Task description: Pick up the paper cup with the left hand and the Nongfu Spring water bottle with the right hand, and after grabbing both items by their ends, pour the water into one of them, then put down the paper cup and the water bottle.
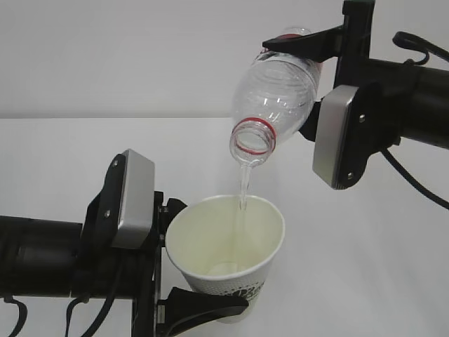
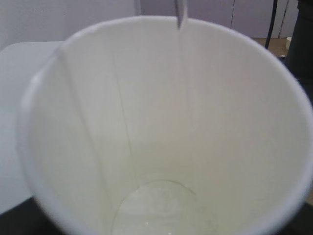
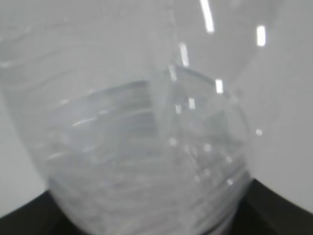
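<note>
The white paper cup (image 1: 226, 247) is held above the table, its mouth tipped up toward the right, with my left gripper (image 1: 210, 256) shut on its lower part. My right gripper (image 1: 295, 84) is shut on the base end of the clear Nongfu Spring water bottle (image 1: 277, 84). The bottle tilts mouth-down, and its red neck ring (image 1: 252, 140) hangs just above the cup's rim. A thin stream of water (image 1: 243, 188) falls from the bottle into the cup. In the left wrist view the cup's inside (image 2: 161, 112) fills the frame, with a shallow pool of water (image 2: 161, 210) at the bottom. The bottle (image 3: 146, 137) fills the right wrist view.
A white table (image 1: 365, 267) lies under both arms, and a plain white wall (image 1: 105, 56) stands behind it. Black cables (image 1: 414, 184) hang from the right arm. Dark furniture (image 2: 303, 44) shows beyond the cup's rim in the left wrist view.
</note>
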You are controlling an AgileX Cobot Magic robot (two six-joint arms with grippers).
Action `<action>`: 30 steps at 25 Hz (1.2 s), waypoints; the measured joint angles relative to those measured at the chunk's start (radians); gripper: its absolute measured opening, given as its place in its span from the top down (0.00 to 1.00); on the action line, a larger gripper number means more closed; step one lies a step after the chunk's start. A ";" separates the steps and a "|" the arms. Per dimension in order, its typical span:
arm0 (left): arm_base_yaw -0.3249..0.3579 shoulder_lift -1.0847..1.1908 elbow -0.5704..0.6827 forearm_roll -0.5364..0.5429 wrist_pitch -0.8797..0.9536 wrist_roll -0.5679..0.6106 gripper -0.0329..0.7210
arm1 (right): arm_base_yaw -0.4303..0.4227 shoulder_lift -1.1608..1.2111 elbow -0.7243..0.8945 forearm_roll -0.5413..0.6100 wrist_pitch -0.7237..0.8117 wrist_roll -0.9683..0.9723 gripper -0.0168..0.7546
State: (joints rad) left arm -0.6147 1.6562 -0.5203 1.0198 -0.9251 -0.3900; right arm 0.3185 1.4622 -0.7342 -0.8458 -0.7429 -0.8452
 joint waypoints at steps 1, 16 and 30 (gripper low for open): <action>0.000 0.000 0.000 0.000 0.000 0.000 0.20 | 0.000 0.000 0.000 0.000 0.000 -0.002 0.35; 0.000 0.000 0.000 0.000 0.000 0.000 0.20 | 0.000 0.000 0.000 0.000 0.000 -0.002 0.35; 0.000 0.000 0.000 0.022 0.000 0.000 0.20 | 0.000 0.000 0.000 0.000 0.000 -0.004 0.36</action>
State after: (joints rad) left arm -0.6147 1.6562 -0.5203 1.0422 -0.9251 -0.3900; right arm 0.3185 1.4622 -0.7342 -0.8458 -0.7429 -0.8490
